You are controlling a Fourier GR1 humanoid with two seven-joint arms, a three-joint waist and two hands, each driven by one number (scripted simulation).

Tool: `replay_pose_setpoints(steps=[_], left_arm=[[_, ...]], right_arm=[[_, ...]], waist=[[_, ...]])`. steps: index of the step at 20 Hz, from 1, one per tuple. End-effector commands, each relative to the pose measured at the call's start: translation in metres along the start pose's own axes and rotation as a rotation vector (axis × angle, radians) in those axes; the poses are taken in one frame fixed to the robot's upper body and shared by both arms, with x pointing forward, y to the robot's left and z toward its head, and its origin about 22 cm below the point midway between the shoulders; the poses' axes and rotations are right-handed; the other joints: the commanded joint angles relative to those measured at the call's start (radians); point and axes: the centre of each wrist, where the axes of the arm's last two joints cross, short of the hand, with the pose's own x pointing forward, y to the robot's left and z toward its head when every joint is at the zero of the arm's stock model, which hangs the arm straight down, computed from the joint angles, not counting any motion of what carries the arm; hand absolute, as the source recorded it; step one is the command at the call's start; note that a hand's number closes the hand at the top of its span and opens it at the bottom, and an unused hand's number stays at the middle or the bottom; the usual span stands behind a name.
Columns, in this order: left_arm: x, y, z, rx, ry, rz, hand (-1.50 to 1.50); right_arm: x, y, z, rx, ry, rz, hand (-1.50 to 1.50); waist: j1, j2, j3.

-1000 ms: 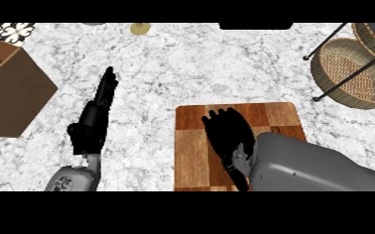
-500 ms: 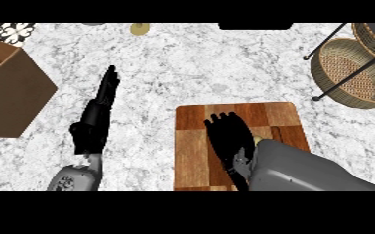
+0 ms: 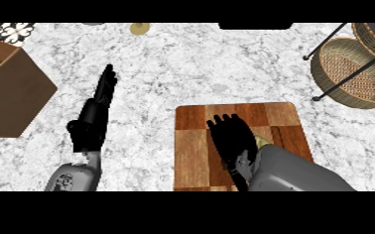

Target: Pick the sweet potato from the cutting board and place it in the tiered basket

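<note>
Fingers (image 3: pixel 223 125) of the black right hand (image 3: pixel 230 141) lie spread and pointing toward the top of the frame, flat over the square brown wooden cutting board (image 3: pixel 194 148) in the lower centre-right; whether they close on anything underneath cannot be told. Just beside that hand, at its right edge, a small yellowish sliver of the sweet potato (image 3: pixel 262 140) peeks out on the board, mostly hidden by the hand and the grey forearm (image 3: pixel 293 171). The black left hand (image 3: pixel 93 116) rests at the left of the frame above the white marbled tabletop (image 3: pixel 183 64), fingers straight and released. The round woven wicker tiered basket (image 3: pixel 344 72) on its dark wire frame stands at the upper right, well apart from the board.
</note>
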Motion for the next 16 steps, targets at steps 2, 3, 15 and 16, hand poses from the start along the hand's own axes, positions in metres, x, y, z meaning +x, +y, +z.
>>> replay_pose_setpoints(steps=[2,3,15,16], left_arm=[[-0.011,-0.008,0.012,0.006,0.001,-0.018,0.0],[0.01,0.001,-0.013,-0.016,0.01,0.019,0.0],[0.002,-0.005,-0.004,0.049,-0.006,0.002,0.0],[0.0,0.006,-0.002,0.015,0.007,0.023,0.0]], right_arm=[[0.009,0.015,-0.004,-0.081,0.067,0.006,1.5],[0.011,0.014,-0.002,-0.095,0.048,0.027,1.5],[-0.122,0.029,-0.019,-0.176,0.398,-0.153,1.5],[-0.131,0.039,-0.014,-0.186,0.405,-0.181,1.5]], waist=[[0.002,0.0,0.0],[0.0,0.001,0.0],[-0.044,0.0,0.002],[-0.035,-0.002,0.001]])
